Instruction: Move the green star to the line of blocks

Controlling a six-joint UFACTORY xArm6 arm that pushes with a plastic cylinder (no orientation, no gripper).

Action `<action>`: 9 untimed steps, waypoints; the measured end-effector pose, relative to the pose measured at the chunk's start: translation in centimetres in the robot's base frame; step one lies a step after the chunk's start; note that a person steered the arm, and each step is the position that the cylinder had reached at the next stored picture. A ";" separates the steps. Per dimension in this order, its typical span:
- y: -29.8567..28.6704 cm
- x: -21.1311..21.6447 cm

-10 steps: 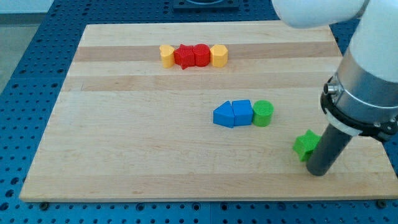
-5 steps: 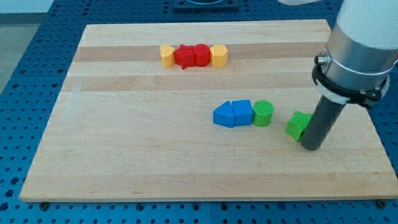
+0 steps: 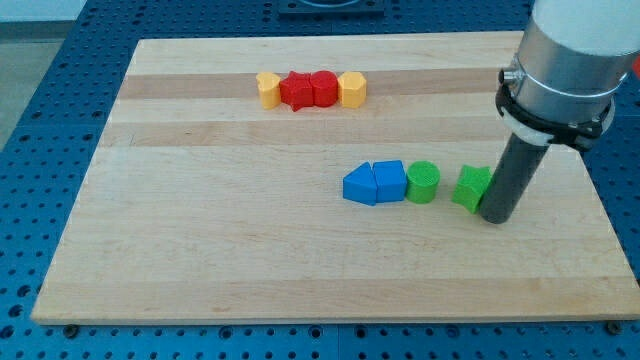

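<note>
The green star point(image 3: 470, 188) lies on the wooden board point(image 3: 230, 250) at the view's right, a short gap to the right of the green cylinder point(image 3: 423, 182). That cylinder ends a row with a blue square block point(image 3: 390, 180) and a blue triangular block point(image 3: 358, 186). My tip point(image 3: 496, 218) stands against the star's right side, partly hiding it.
A second row stands near the view's top: a yellow block point(image 3: 268, 89), two red blocks point(image 3: 297, 91) point(image 3: 323, 88) and another yellow block point(image 3: 352, 89). The blue perforated table point(image 3: 40, 120) surrounds the board.
My tip has moved up and to the left, pushing the green star up and left toward the green cylinder. The two rows have not moved.
</note>
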State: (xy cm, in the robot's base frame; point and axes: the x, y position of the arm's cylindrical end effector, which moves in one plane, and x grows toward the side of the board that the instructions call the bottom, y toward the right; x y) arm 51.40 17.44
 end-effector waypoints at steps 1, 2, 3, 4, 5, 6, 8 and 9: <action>0.3 -0.4; 1.4 -0.6; 1.9 -0.9; 1.9 -1.3; 1.9 -1.3; 1.9 -1.3; 0.6 -1.6; 0.5 -1.6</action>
State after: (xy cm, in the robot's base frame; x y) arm 49.78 17.95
